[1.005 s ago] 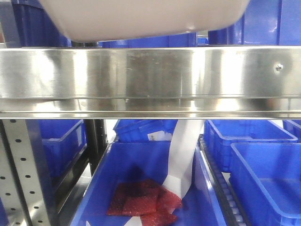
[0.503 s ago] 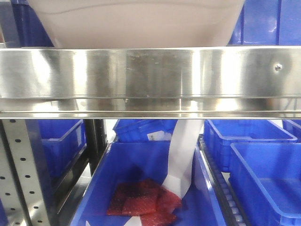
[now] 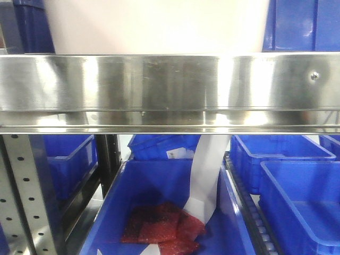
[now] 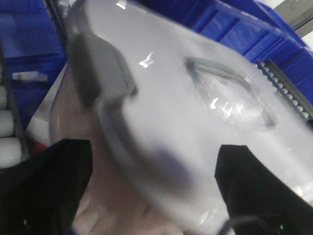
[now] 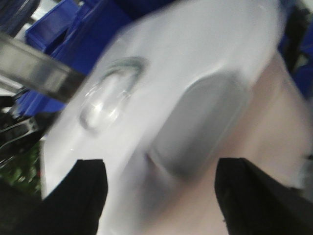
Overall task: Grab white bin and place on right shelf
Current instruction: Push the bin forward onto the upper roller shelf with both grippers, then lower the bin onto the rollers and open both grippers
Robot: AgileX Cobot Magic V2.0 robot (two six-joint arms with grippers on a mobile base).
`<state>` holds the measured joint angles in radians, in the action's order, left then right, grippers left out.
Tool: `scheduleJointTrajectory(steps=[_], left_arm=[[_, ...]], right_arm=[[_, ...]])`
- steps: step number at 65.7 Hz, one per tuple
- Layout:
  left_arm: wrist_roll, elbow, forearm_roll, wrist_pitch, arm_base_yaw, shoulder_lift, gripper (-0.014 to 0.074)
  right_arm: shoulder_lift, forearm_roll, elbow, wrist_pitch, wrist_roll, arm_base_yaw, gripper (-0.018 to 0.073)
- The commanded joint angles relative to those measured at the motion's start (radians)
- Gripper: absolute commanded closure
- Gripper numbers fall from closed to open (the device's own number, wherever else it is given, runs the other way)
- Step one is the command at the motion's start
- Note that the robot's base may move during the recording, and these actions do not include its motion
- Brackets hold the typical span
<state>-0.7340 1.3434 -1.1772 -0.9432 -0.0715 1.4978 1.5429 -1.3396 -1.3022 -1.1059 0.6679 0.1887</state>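
White bin fills the upper middle of the front view, its pale, smooth plastic side rising directly behind the wide brushed stainless front rail of the right shelf; whether its base rests on the shelf is hidden by the rail. Its glossy white lid shows a moulded oval recess and a grey rounded latch panel in both wrist views, blurred. Left pincer has 2 dark fingers spread to either side of the bin; contact cannot be confirmed. Right pincer is likewise spread around the bin's edge, grip not determinable. Below the rail, a perforated steel upright stands left. Blue open crates sit beneath; one holds red bubble-textured packets and a white paper strip. No legible writing visible.
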Motion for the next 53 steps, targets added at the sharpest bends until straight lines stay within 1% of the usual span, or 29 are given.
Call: scheduleJointTrajectory(steps=[1, 7, 14, 19, 21, 25, 30, 32, 33, 34, 36, 40, 44, 47, 50, 53], left_arm=[[-0.003, 0.037, -0.047, 0.005, -0.01, -0.038, 0.0164], [-0.003, 0.037, -0.047, 0.012, -0.01, -0.038, 0.0165], [-0.003, 0.037, -0.047, 0.021, -0.01, -0.038, 0.0167], [-0.003, 0.037, -0.047, 0.023, -0.01, -0.038, 0.02], [-0.003, 0.037, -0.047, 0.023, -0.01, -0.038, 0.0227], [-0.003, 0.037, -0.047, 0.023, -0.01, -0.038, 0.0322], [-0.003, 0.037, -0.052, 0.023, -0.01, -0.038, 0.0521], [-0.003, 0.037, -0.056, 0.023, -0.01, -0.038, 0.06], [-0.003, 0.037, -0.056, 0.023, -0.01, -0.038, 0.063], [-0.003, 0.037, -0.06, 0.023, -0.01, -0.038, 0.0687], [-0.003, 0.037, -0.066, 0.024, -0.01, -0.038, 0.0736], [-0.003, 0.037, -0.087, 0.032, -0.01, -0.038, 0.0701], [-0.003, 0.037, -0.107, 0.051, -0.01, -0.038, 0.0708], [0.0, 0.039, -0.104, 0.053, -0.01, -0.038, 0.0714], [0.023, 0.046, -0.082, 0.051, -0.01, -0.043, 0.0714], [0.064, 0.058, -0.021, 0.088, 0.002, -0.067, 0.0714]], right_arm=[[-0.037, -0.059, -0.038, -0.009, 0.005, 0.04, -0.0008], [-0.037, -0.059, -0.038, -0.027, 0.005, 0.063, -0.0008], [-0.037, -0.059, -0.038, -0.059, 0.006, 0.067, -0.0006], [-0.037, -0.055, -0.038, -0.065, 0.006, 0.067, 0.0035], [-0.037, -0.052, -0.038, -0.064, 0.006, 0.067, 0.0078], [-0.037, -0.051, -0.038, -0.061, 0.006, 0.067, 0.0207], [-0.037, -0.051, -0.038, -0.053, 0.006, 0.067, 0.0449], [-0.037, -0.051, -0.038, -0.049, 0.006, 0.067, 0.0521], [-0.037, -0.051, -0.038, -0.046, 0.006, 0.067, 0.0519], [-0.037, -0.051, -0.038, -0.043, 0.006, 0.067, 0.0503], [-0.037, -0.051, -0.038, -0.039, 0.006, 0.067, 0.0496], [-0.037, -0.051, -0.038, -0.027, 0.006, 0.067, 0.0503], [-0.037, -0.052, -0.038, 0.003, 0.006, 0.067, 0.0505], [-0.037, -0.056, -0.038, 0.02, 0.005, 0.067, 0.0504], [-0.043, -0.052, -0.043, 0.02, 0.002, 0.067, 0.0503], [-0.069, -0.02, -0.056, 0.042, -0.004, 0.064, 0.0502]])
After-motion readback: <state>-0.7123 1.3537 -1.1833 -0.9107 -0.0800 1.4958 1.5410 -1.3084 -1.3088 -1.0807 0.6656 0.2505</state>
